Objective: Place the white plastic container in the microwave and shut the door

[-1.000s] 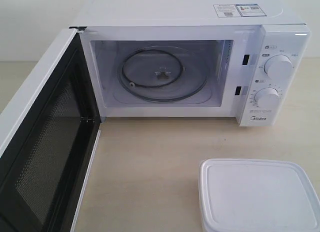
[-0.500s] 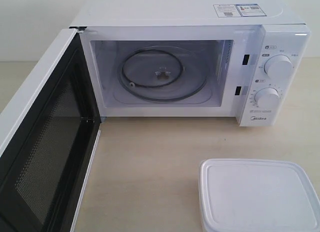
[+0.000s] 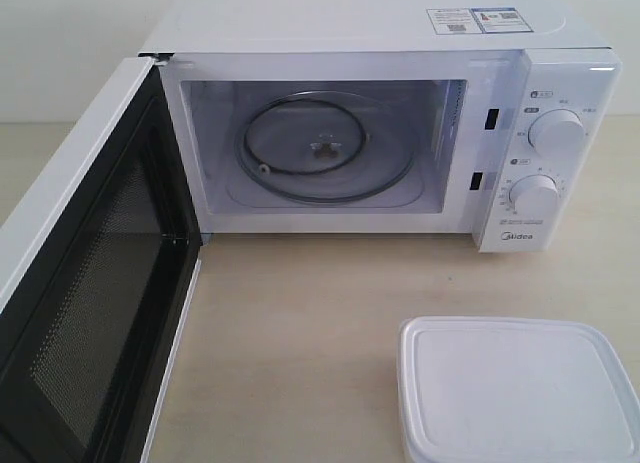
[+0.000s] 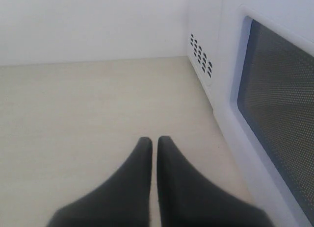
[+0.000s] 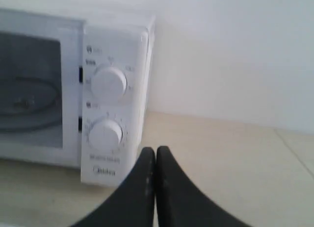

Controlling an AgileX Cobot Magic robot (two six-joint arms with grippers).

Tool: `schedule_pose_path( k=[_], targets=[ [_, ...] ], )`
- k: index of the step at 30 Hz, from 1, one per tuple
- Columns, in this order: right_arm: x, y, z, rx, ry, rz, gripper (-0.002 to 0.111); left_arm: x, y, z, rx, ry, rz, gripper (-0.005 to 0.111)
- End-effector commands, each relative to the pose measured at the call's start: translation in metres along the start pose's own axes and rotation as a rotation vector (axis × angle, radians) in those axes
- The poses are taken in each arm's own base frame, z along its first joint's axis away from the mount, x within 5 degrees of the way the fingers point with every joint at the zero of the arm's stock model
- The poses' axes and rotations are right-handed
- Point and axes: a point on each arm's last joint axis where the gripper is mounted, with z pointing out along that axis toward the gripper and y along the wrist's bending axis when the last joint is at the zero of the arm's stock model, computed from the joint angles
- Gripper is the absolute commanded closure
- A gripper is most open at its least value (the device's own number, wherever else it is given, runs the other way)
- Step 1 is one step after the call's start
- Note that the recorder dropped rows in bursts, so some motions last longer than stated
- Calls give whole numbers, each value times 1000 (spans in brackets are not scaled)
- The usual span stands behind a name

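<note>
At the lower right edge of the exterior frame, closest to the camera, sits the white plastic container [image 3: 515, 388], a translucent rectangular food box with rounded corners and a flat, rimmed lid snapped on. It rests on the pale beige wooden table [image 3: 300, 313], outside the oven and well apart from its opening. Filling the lower left of the frame, the door [image 3: 90, 313] stands swung wide open, showing its black inner frame and dark mesh window. Beyond the bare stretch of table, across the upper half, is the microwave [image 3: 300, 18], a white boxy countertop oven. Its lit cavity holds a round clear glass turntable [image 3: 325, 148]. On its right panel are two round white dials [image 3: 557, 133], one above the other, and printed stickers [image 3: 475, 20] lie on its top at the upper right. A plain white wall [image 3: 60, 43] stands behind.

In the left wrist view, the left gripper [image 4: 154, 141] is closed. Its two black fingers lie side by side with only a thin slit between them, over bare table beside the door's outer face and the oven's vented side.

In the right wrist view, the right gripper [image 5: 155, 151] is closed too, fingertips pressed together, with the dial panel just beyond them.
</note>
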Motion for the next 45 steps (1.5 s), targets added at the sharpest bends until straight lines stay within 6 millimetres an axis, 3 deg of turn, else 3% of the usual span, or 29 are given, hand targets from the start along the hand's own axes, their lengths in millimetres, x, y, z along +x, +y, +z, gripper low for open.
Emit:
schedule_pose_path(
  k=[1,14,19,27,29,32,36,39,45],
  targets=[
    [-16,0,-2,0,-175,-24,108,1,0,0,0,-2,-16,102],
    [-31,1,-6,-6,-347,-20,108,1,0,0,0,-2,-16,102],
    [-57,-2,-20,-31,-676,145,108,1,0,0,0,-2,-16,102],
    [-123,-7,-35,-65,-779,111,108,1,0,0,0,-2,-16,102],
    [-136,-6,-31,-105,-758,123,108,1,0,0,0,-2,-16,102],
    [-137,-3,-12,-183,-604,232,108,1,0,0,0,-2,-16,102],
    [-127,1,9,-306,-404,610,108,1,0,0,0,-2,-16,102],
    [-125,5,9,-383,-330,792,108,1,0,0,0,-2,-16,102],
    [-116,14,10,-463,-177,815,108,1,0,0,0,-2,-16,102]
  ],
)
